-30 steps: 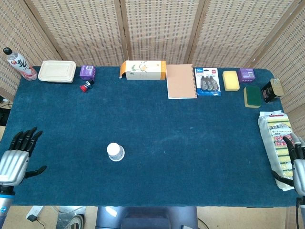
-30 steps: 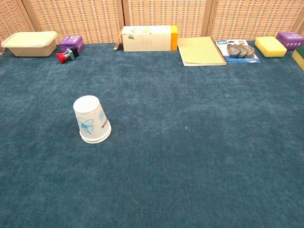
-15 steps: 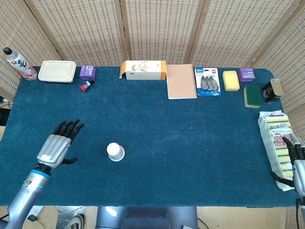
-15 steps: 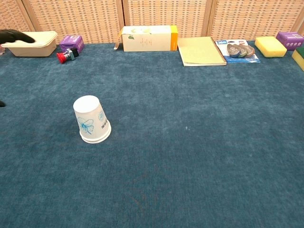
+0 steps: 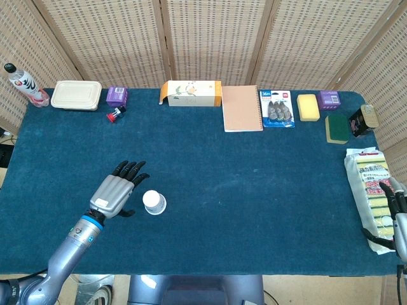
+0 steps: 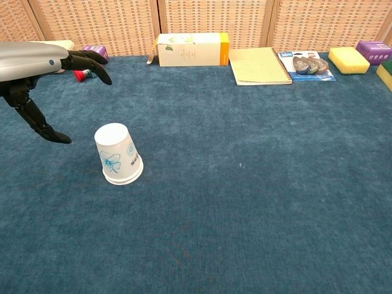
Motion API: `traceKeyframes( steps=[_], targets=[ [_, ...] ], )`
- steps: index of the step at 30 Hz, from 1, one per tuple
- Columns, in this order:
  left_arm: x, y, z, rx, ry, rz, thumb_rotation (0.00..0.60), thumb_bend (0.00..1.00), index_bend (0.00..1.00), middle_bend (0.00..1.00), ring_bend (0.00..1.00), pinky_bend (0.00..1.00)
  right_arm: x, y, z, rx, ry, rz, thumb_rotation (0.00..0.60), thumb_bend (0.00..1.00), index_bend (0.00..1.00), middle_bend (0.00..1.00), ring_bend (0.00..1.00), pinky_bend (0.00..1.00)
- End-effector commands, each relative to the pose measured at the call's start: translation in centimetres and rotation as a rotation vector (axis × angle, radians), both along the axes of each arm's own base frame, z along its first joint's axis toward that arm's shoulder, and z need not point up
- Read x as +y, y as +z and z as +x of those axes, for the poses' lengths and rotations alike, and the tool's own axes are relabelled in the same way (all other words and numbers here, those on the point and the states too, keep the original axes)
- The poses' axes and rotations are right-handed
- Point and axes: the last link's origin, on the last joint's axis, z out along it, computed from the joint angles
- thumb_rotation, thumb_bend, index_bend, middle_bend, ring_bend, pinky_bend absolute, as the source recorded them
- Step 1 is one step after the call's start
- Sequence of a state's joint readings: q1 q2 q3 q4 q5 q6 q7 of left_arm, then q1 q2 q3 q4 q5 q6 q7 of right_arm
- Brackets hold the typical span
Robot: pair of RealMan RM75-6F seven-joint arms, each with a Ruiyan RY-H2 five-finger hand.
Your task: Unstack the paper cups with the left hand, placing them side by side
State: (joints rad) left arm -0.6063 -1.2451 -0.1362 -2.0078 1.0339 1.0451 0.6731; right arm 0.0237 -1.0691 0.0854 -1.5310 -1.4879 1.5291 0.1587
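With fingers spread wide and nothing held, left hand (image 5: 117,190) hovers just left of cups (image 5: 154,203), an upside-down stack on the table (image 5: 254,190) front-left. Risk: a sideways bump tips the light stack, or a squeeze lifts both cups together. Right hand (image 5: 397,213) sits at far right edge, looks loosely open, empty.

Along the table's far edge sit a lunchbox (image 5: 76,94), carton (image 5: 191,93), notebook (image 5: 241,108) and sponges (image 5: 308,107).

Left robot hand (image 5: 118,190) open, fingers spread above the table; right robot hand (image 5: 395,213) at the edge.
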Motion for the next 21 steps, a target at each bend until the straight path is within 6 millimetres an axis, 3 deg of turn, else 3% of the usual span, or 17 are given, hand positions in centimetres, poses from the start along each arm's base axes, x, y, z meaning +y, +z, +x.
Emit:
traceKeyframes(
  steps=[1, 21],
  targets=[
    [0.1, -0.6, 0.8, 0.022, -0.005, -0.012, 0.600, 0.11, 0.19, 0.00, 0.00, 0.00, 0.0, 0.1, 0.0, -0.002, 0.000, -0.001, 0.600, 0.02, 0.04, 0.00, 0.00, 0.00],
    [1.1, -3.9, 1.1, 0.064, 0.017, -0.049, 0.600, 0.18, 0.24, 0.00, 0.00, 0.00, -0.2, 0.5, -0.4, -0.014, -0.007, -0.008, 0.600, 0.02, 0.04, 0.00, 0.00, 0.00]
  ],
)
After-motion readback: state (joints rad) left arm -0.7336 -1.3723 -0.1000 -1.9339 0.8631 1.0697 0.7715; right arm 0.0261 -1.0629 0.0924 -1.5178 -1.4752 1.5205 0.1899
